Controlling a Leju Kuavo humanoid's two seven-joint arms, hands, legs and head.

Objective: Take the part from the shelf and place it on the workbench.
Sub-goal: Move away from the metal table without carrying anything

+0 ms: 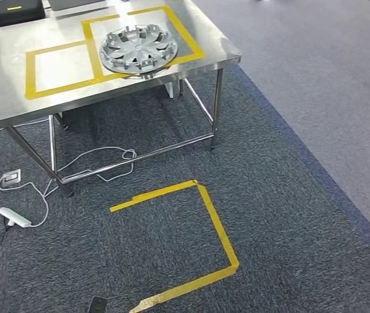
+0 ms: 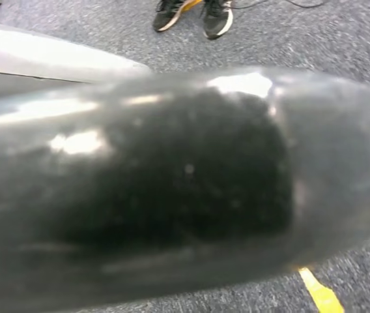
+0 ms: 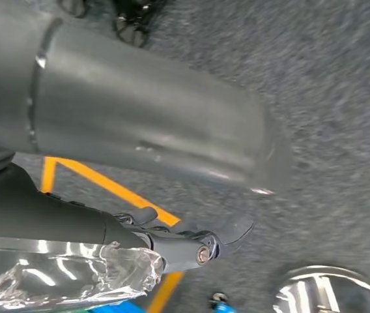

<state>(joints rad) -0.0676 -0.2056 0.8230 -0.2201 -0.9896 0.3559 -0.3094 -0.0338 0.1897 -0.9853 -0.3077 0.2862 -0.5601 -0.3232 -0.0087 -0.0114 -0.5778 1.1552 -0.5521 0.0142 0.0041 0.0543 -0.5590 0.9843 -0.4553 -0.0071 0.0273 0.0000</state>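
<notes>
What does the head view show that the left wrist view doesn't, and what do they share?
Head view alone: the steel workbench with the silver part lying on it across a yellow tape rectangle, a black box at the far edge, white power strips and cables on the floor. Left wrist view alone: a person's shoes and a blurred dark rounded body close to the camera. Both: grey carpet and yellow floor tape.

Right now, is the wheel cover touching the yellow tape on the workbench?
Touching. Head view: the wheel cover lies across the yellow tape on the workbench.
</notes>
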